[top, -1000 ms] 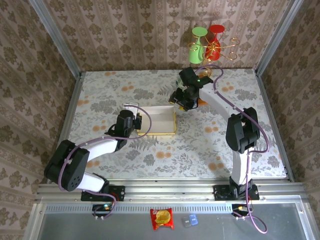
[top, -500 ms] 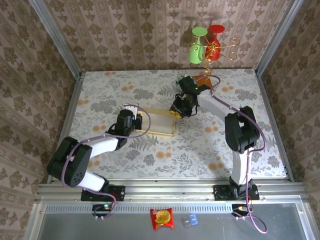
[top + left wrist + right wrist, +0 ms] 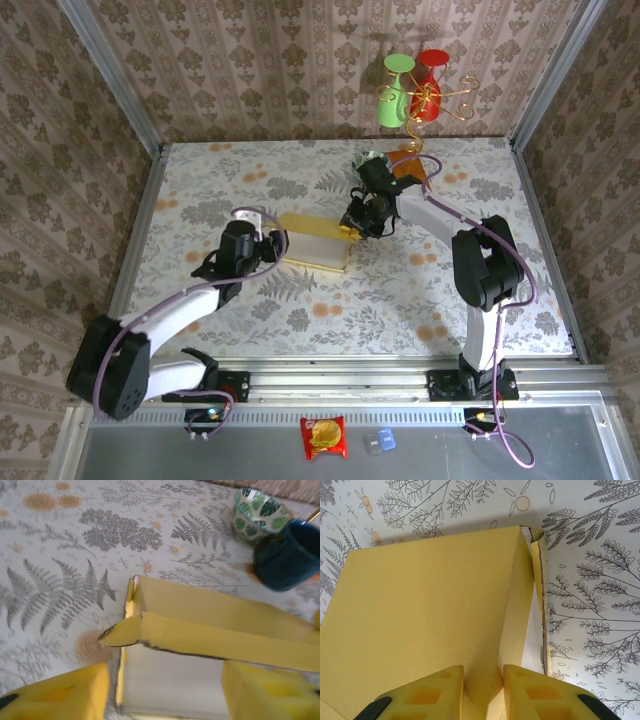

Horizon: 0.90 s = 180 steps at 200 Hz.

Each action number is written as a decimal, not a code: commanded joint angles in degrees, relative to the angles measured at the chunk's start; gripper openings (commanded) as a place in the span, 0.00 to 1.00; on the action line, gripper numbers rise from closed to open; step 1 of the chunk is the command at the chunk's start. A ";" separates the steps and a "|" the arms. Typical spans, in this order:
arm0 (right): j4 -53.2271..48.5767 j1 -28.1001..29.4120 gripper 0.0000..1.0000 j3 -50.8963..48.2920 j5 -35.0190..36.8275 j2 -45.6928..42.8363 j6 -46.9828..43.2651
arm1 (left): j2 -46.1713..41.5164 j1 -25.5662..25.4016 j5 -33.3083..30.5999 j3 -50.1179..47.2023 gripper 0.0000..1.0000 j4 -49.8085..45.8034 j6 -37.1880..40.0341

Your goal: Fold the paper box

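Note:
The paper box point(image 3: 315, 241) lies in the middle of the table, its yellow lid folded only partway over the tray. In the right wrist view my right gripper point(image 3: 483, 692) is shut on a fold at the lid's edge of the box point(image 3: 420, 610), and a sliver of whitish inside shows beside it. In the top view the right gripper point(image 3: 357, 227) sits at the box's right end. My left gripper point(image 3: 272, 243) stands open at the box's left end. In the left wrist view its fingers point(image 3: 57, 695) straddle the box point(image 3: 210, 637), apart from its yellow wall and pointed flap.
A blue mug point(image 3: 287, 555) and a green leaf-patterned bowl point(image 3: 257, 510) stand beyond the box. An orange-brown board point(image 3: 410, 162) lies at the back right, under a wire rack with green and red cups point(image 3: 415, 90). A snack packet point(image 3: 323, 437) lies off the table's near edge.
The lid has come only partway over the white tray, pushed by the right gripper. My left gripper opened, let go of the box's left side and drew back leftward.

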 commanded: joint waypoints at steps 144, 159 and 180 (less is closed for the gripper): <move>-3.49 0.39 0.43 1.38 2.97 -0.45 -5.36 | 30.50 15.68 17.82 48.16 0.68 -45.31 8.80; -3.69 0.30 0.47 1.36 2.97 -0.39 -5.69 | 34.55 15.29 19.18 49.26 0.67 -45.18 10.33; -3.96 0.31 0.48 1.28 2.92 -0.28 -6.08 | 36.66 14.13 20.10 47.59 0.66 -42.18 11.14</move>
